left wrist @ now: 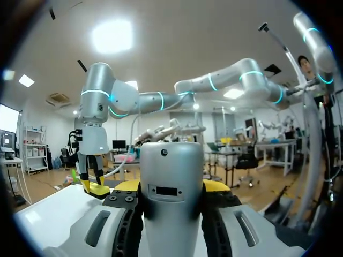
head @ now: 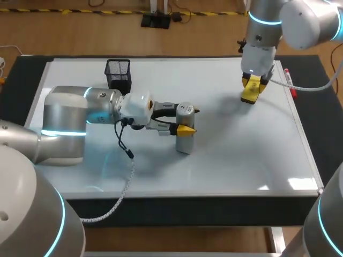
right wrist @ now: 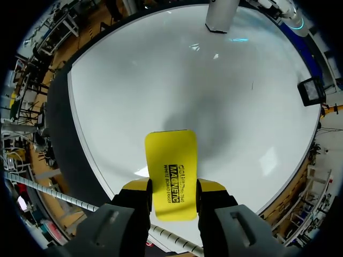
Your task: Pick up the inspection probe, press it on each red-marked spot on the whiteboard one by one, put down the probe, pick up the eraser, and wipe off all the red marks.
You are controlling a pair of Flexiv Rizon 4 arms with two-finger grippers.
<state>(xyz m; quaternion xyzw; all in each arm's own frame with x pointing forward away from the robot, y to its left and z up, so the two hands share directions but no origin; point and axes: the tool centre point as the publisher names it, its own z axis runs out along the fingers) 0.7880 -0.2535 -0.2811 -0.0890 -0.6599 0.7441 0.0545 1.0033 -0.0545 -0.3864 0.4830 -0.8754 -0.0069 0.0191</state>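
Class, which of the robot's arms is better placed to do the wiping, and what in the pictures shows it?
Right. The right gripper is shut on the yellow eraser over the whiteboard; the left gripper is occupied, shut on the grey probe.

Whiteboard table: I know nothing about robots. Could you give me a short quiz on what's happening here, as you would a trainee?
1. True or false: the left gripper is shut on the inspection probe.
2. What does the right gripper hold? A) a blue sponge B) the yellow eraser C) nothing
3. What colour is the mesh cup standing on the whiteboard?

Key: 1 true; 2 B; 3 black.
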